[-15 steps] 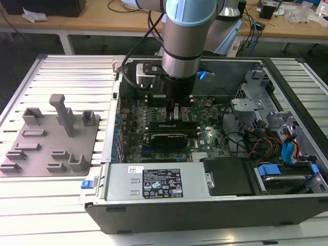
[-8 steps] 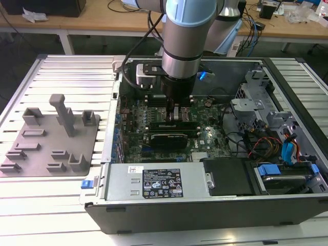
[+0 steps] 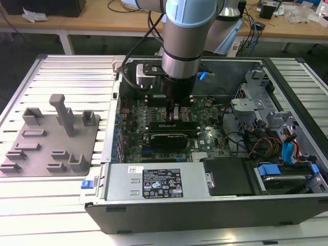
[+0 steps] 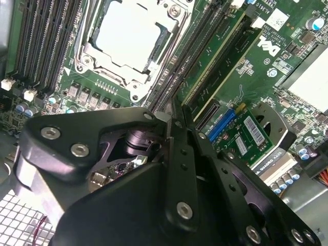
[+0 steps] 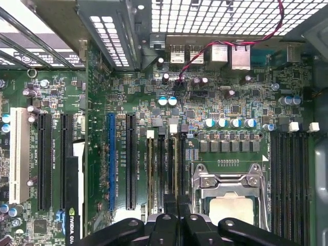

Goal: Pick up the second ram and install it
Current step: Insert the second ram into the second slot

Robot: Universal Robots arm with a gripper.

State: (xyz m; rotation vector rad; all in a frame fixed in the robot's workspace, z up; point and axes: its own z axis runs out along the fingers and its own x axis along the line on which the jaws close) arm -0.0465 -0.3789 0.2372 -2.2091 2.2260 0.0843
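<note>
1. The exterior view took in the whole bench: a white ribbed table (image 3: 51, 205) bearing an open computer case (image 3: 179, 189) of grey sheet metal, its side wall towards the camera.
2. In that view, the arm (image 3: 179, 46), a smooth silver-and-pale-blue cylinder, reached straight down into the case.
3. On the exterior view's left, close beside the case, lay the matte grey plastic holder tray (image 3: 51, 141) with blocky upright posts.
4. Both wrist views brought up the green motherboard (image 5: 230, 97), crowded with round-topped capacitors (image 5: 229, 123), long black slots and one blue slot (image 5: 111, 164).
5. The square CPU socket (image 4: 128, 36) showed a pale metal lid inside a shiny steel frame.
6. The gripper (image 5: 177, 202), black with round screw heads, had its jaws drawn together with barely a sliver between them, over the memory slots beside the socket.
7. The second ram (image 4: 212, 56), a thin flat green stick, stood on edge in a slot beside the socket in the second wrist view. Its near end met the gripper's tips. Whether they pinched it or merely touched it could not be told.
</note>
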